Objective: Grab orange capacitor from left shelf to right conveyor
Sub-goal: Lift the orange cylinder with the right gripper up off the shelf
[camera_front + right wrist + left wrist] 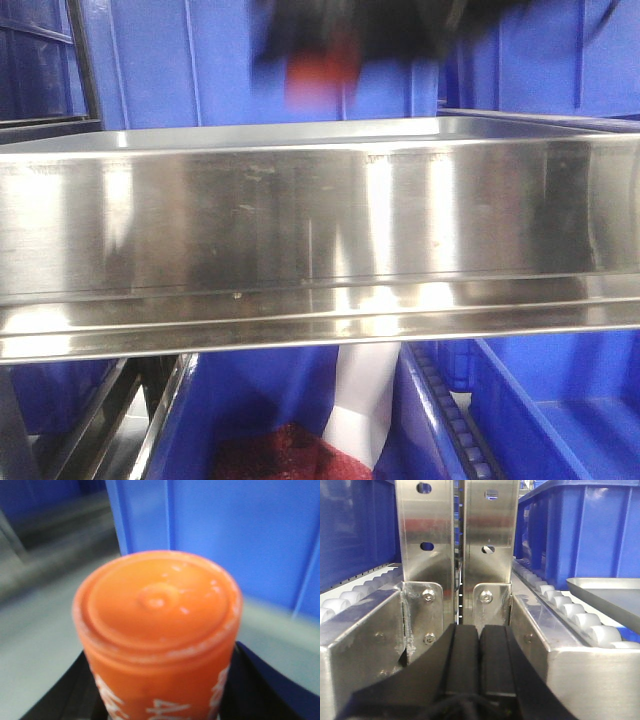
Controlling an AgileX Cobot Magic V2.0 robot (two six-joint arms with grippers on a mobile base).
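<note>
Your right gripper (157,700) had its jaws clamped on the orange capacitor (157,630), with black showing on each side of its lower body. Its flat top faced the wrist camera and white print ran down its side. A blue bin wall (225,540) stood behind it. In the front view the capacitor showed only as a blurred orange patch under a dark blur, up above the far edge of the left shelf (320,220) and clear of its tall shiny front lip. Your left gripper (479,660) had its jaws together with nothing between them. It faced two upright metal brackets (455,540), with white rollers (570,612) and a silver tray (615,592) at the right of that view.
</note>
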